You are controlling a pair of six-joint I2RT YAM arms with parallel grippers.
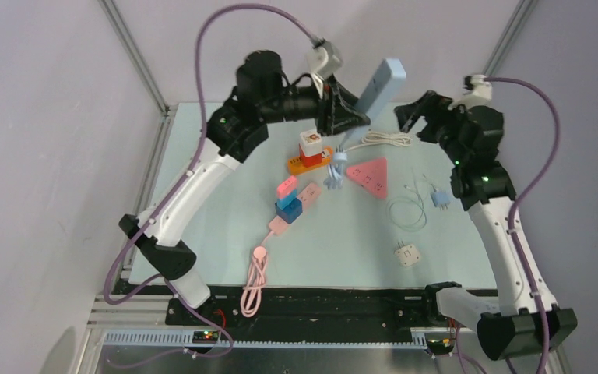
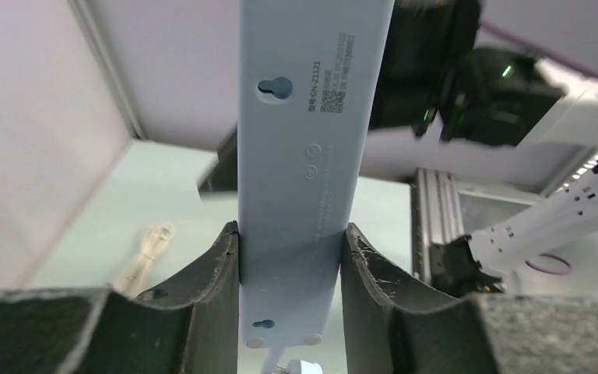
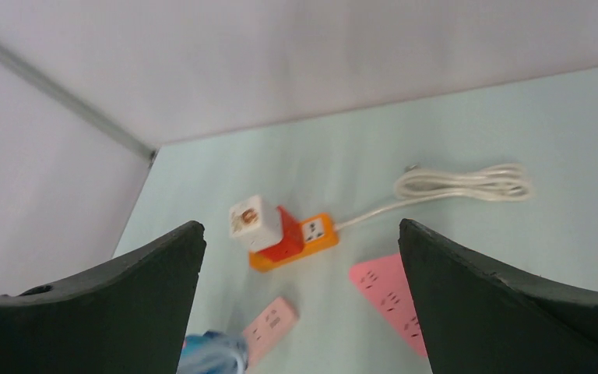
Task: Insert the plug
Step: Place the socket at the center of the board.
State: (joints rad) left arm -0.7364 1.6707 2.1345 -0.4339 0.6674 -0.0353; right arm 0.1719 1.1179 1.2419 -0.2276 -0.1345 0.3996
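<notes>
My left gripper point(image 1: 356, 117) point(image 2: 290, 234) is shut on a light blue power strip point(image 1: 381, 86) point(image 2: 311, 117). It holds the strip tilted up in the air above the back of the table, underside toward the left wrist camera. The strip's bundled blue cord point(image 1: 335, 167) hangs in the air. My right gripper point(image 1: 411, 114) point(image 3: 300, 226) hovers open to the right of the strip with nothing between its fingers. A small blue plug point(image 1: 441, 197) with a thin white wire and a white plug point(image 1: 407, 253) lie on the table's right side.
An orange strip carrying a white cube and a red adapter point(image 1: 309, 156) point(image 3: 292, 238) lies mid-table. Its coiled white cord point(image 1: 385, 140) point(image 3: 467, 183) is to the right of it. A pink triangular strip point(image 1: 370, 175) point(image 3: 389, 296) and a pink strip with stacked adapters point(image 1: 292, 202) lie nearby.
</notes>
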